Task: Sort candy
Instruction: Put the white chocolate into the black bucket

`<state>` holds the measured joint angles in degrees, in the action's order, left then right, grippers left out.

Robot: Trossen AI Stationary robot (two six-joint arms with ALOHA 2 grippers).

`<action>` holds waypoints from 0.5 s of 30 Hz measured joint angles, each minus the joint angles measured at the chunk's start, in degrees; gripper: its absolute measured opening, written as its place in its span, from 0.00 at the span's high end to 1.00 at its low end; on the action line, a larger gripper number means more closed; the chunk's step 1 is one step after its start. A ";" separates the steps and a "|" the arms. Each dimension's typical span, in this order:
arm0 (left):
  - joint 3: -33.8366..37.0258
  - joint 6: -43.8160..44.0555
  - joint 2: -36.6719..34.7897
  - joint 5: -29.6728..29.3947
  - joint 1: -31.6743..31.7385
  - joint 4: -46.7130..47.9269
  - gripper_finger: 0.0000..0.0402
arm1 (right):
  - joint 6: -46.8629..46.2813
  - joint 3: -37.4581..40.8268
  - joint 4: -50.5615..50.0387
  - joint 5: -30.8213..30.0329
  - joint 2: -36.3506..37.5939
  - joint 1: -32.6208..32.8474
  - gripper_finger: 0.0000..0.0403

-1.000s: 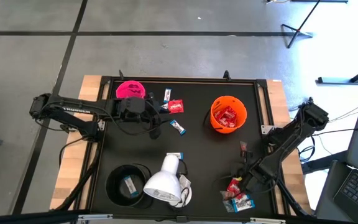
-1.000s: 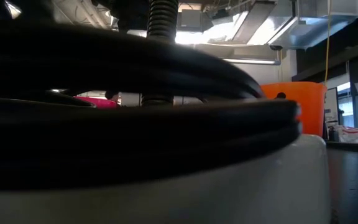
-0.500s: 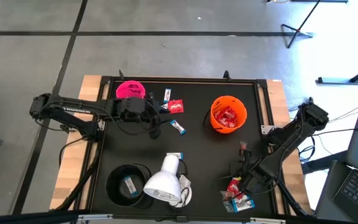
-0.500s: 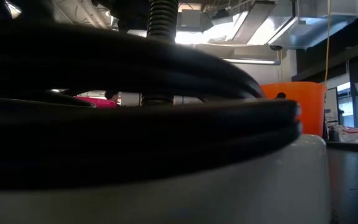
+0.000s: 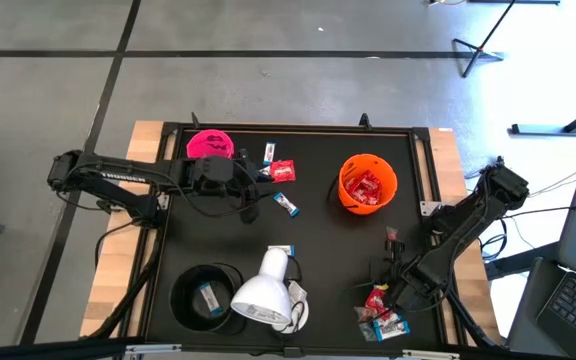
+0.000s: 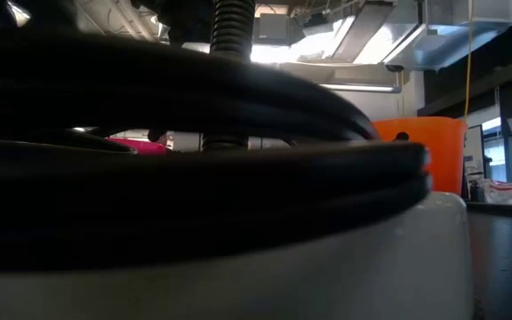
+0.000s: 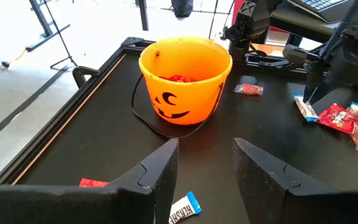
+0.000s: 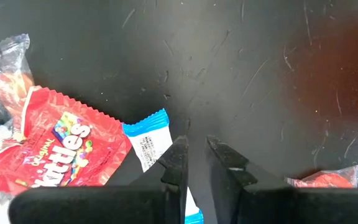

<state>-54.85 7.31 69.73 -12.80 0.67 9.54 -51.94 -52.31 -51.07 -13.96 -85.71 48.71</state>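
A: Black matte table top (image 5: 318,260), and along its near edge sits the round black cup (image 5: 206,296) toward the left corner, with one white-and-blue wrapped bar (image 5: 207,298) inside it. Beside it lies the white lamp head (image 5: 261,295).

B: And the near right corner?

A: A small heap of candy there: a red crinkly packet (image 8: 61,152) and a slim white bar with blue ends (image 8: 151,146), lying flat on the mat. The right gripper (image 8: 194,158) stands just above the table right beside that bar. Its fingers (image 8: 174,163) are nearly together, a narrow gap between them, and nothing is held in that gap. One more small red piece (image 8: 325,179) lies apart from the heap.

B: Farther back?

A: Near the middle, another blue-tipped bar (image 5: 287,204). The left gripper (image 7: 205,163) hovers close to the far left part of the table, jaws apart and empty. Past it stands the orange pumpkin-faced bucket (image 7: 185,79) with red packets inside, toward the far right. At the far edge are a red packet (image 5: 283,171), a white-and-blue bar (image 5: 269,152), and the round pink cup (image 5: 209,143) near the far left corner.
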 joint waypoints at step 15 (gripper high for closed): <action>0.00 0.00 0.00 -0.02 -0.33 0.00 0.64 | 0.50 0.00 0.08 0.02 0.00 0.00 0.87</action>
<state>-54.85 7.31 69.73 -12.82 0.34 9.54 -51.44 -52.31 -50.98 -13.93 -85.71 48.71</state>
